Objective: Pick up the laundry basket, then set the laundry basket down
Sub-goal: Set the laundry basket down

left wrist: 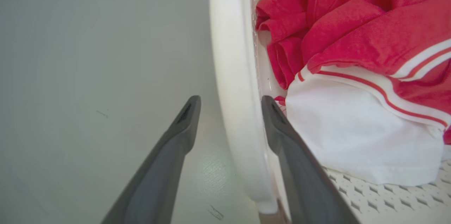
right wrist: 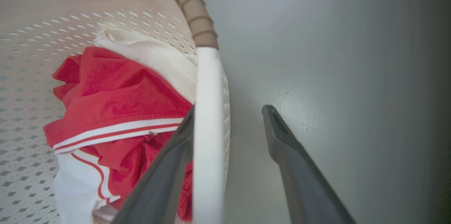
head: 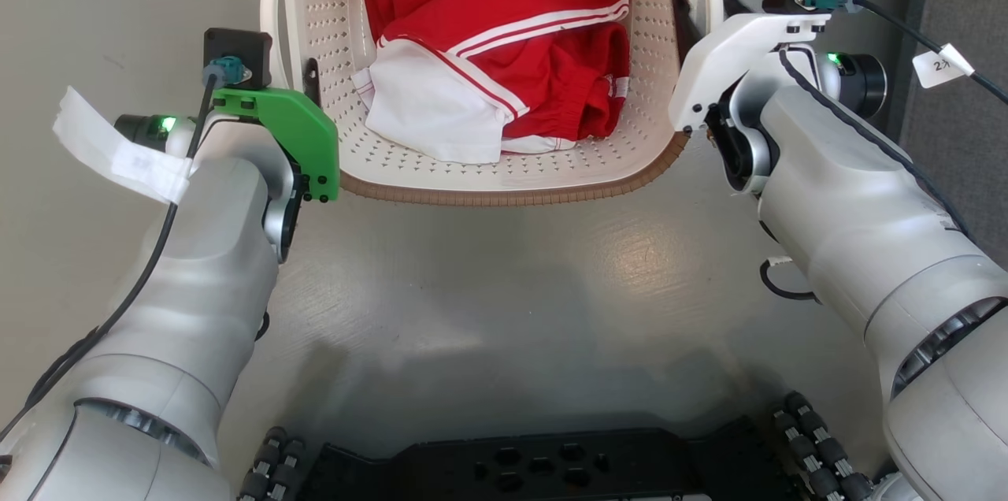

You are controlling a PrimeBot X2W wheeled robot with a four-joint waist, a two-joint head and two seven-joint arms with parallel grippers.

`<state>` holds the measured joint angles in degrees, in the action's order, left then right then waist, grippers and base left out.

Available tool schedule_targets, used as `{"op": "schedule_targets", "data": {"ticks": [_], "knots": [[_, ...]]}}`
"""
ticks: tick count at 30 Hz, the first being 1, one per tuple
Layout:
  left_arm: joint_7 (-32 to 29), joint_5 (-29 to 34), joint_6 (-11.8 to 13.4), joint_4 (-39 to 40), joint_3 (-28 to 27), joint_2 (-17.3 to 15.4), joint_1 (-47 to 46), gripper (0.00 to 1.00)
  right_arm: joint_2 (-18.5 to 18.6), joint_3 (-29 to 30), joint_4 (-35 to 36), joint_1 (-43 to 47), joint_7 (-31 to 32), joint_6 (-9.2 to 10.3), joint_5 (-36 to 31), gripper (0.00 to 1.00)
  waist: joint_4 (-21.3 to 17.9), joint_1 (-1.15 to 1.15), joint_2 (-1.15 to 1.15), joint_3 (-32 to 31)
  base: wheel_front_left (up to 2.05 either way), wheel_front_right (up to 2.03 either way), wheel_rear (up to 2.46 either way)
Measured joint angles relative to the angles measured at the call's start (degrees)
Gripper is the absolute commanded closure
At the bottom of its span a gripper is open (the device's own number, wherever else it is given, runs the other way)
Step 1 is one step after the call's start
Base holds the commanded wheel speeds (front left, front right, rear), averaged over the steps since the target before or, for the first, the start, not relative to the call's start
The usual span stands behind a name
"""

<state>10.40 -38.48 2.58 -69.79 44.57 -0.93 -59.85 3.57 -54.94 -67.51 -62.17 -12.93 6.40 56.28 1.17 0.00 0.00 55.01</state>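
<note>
The laundry basket [head: 504, 192], cream and perforated with a brown woven-look rim, is at the top middle of the head view over the grey floor, holding red-and-white clothes [head: 512, 36]. My left gripper [left wrist: 230, 106] is open and straddles the basket's white left handle [left wrist: 229, 58], one finger outside and one inside beside the clothes. My right gripper [right wrist: 230, 113] is open around the white right handle [right wrist: 208, 111], with its inner finger partly hidden behind the handle. In the head view both grippers [head: 295, 72] [head: 705, 5] flank the basket. Whether the basket rests on the floor I cannot tell.
Grey floor [head: 512, 280] lies between the basket and my black wheeled base [head: 543, 469]. A dark grey panel [head: 961, 12] stands at the far right. Cables with paper tags run along both forearms.
</note>
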Motion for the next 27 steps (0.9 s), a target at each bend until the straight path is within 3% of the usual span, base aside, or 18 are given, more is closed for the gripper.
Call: {"op": "schedule_targets", "data": {"ticks": [1,15,27], "knots": [[0.0,0.0,0.0,-0.1,0.0,0.0,0.0,0.0,0.0,0.0,-0.1,0.0,-0.1,0.01,0.0,0.0,0.0,0.0,0.0,-0.1,0.0,0.0,0.0],[2.1,-0.1,0.5,-0.4,-0.1,0.0,0.0,0.0,0.0,0.0,-0.7,0.0,-0.7,0.01,0.4,0.0,-0.3,0.0,0.0,-3.1,0.0,0.0,0.0],[3.9,-0.2,0.4,0.7,-1.2,-0.1,1.2,0.0,0.0,1.1,-0.2,0.5,-1.4,-0.8,0.7,0.0,-0.7,0.0,0.0,-9.7,0.0,0.0,0.0]]}}
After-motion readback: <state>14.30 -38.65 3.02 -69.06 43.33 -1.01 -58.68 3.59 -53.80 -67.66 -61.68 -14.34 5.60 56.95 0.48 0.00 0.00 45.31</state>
